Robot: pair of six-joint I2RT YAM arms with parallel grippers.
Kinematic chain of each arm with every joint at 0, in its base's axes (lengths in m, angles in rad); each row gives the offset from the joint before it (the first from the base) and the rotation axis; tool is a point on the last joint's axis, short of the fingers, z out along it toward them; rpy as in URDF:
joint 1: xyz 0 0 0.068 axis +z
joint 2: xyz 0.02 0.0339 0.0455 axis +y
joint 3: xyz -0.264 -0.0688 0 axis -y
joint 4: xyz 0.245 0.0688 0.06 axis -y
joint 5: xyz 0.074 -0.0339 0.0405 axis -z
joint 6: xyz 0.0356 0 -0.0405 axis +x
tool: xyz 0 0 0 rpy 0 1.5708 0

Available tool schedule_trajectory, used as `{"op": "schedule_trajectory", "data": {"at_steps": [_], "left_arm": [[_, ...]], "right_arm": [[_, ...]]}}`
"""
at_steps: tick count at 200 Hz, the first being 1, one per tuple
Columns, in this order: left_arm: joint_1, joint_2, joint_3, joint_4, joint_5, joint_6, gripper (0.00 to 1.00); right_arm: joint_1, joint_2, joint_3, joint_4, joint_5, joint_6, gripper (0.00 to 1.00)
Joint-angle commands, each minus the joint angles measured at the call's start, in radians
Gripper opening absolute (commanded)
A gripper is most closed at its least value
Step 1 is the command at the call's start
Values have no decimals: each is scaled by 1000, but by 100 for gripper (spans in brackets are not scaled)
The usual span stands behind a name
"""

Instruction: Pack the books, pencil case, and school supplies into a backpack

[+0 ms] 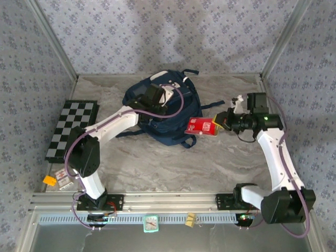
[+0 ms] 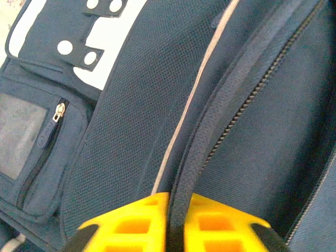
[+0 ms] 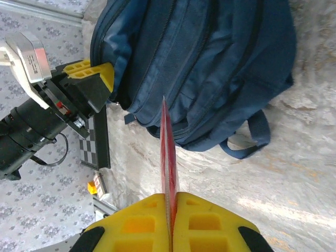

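Right gripper (image 3: 170,203) clamps the red book (image 3: 168,152) edge-on just beside the backpack (image 3: 210,63); left gripper (image 2: 170,212) pinches its zipper flap (image 2: 195,157).

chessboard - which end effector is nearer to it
Left. The left end effector is shut on the backpack, to the right of the chessboard. The right end effector, shut on the red book, is beyond the backpack's other side.
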Motion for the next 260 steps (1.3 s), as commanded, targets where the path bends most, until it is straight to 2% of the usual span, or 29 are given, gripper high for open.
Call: {"op": "schedule_trajectory", "data": {"at_steps": [1, 44, 83, 142, 150, 167, 187, 205, 236, 251, 260], "left_arm": [[-10, -31, 24, 24, -22, 44, 0], [-70, -120, -18, 23, -71, 101, 0], [-71, -191, -61, 57, -70, 96, 0], [-71, -243, -103, 97, -57, 86, 0], [-69, -244, -103, 96, -58, 83, 0], [-69, -250, -111, 107, -60, 75, 0], [-59, -254, -115, 110, -54, 54, 0], [-48, -254, -113, 98, -53, 35, 0], [-43, -268, -133, 110, -38, 24, 0], [-40, -267, -134, 108, -37, 20, 0], [-38, -267, -131, 101, -38, 16, 0]], "right_arm": [[31, 54, 53, 78, -48, 26, 0], [141, 214, 197, 156, -60, 49, 0], [157, 355, 231, 248, -58, 93, 0], [272, 558, 321, 388, -86, 211, 0], [286, 577, 335, 389, -67, 214, 3], [298, 615, 363, 354, 21, 214, 16], [291, 623, 355, 326, 82, 196, 43], [276, 589, 343, 264, 128, 143, 53], [245, 455, 242, 210, 276, 54, 62], [255, 413, 196, 171, 285, 39, 51], [282, 389, 157, 195, 279, 48, 48]]}}
